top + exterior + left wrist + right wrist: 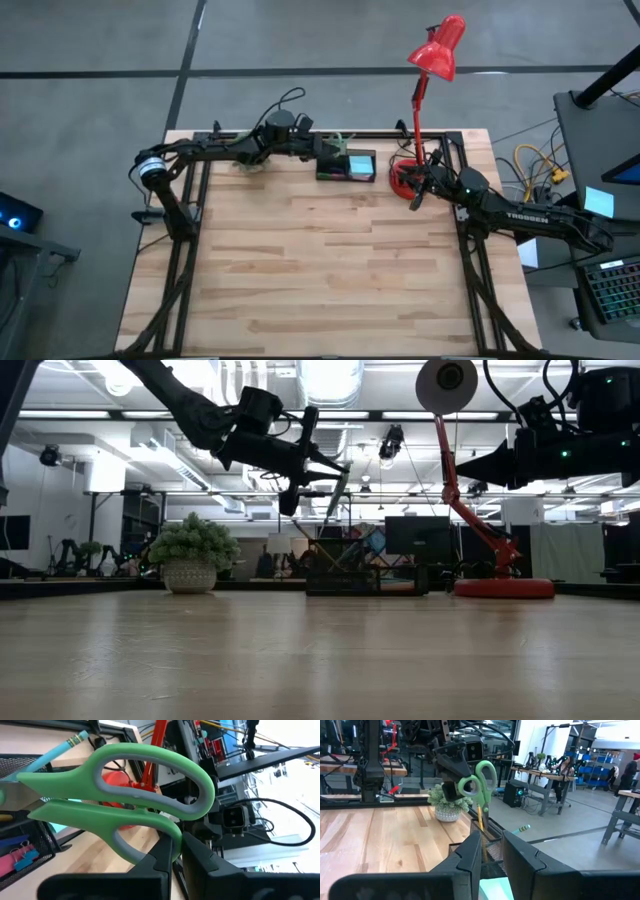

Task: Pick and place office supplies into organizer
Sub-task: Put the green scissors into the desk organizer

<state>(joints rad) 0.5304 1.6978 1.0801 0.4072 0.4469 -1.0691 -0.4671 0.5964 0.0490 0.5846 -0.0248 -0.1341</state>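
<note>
My left gripper point(318, 150) is shut on the green-handled scissors point(481, 782) above the black mesh organizer point(345, 165) at the table's far edge. The blades point down into the organizer point(490, 845), beside a yellow pencil point(480, 820). A teal pen point(55, 752) leans out of it. Light-blue sticky notes point(360, 162) and small pink and blue clips point(22, 857) lie inside. My right gripper point(417, 195) waits at the right by the lamp base, fingers point(475, 855) slightly open on nothing. My left gripper pinches the outer end of one green handle loop point(170, 827) between its two fingers. The fingers come nearly level from the table's left. The scissors hang tilted, handles up and blades down toward the organizer point(350, 575); whether the tips touch it I cannot tell.
A red desk lamp stands with its round base point(405, 178) just right of the organizer, its head point(437, 50) beyond the far edge. A small potted plant point(190, 555) stands left of the organizer. The near wooden tabletop point(330, 270) lies bare.
</note>
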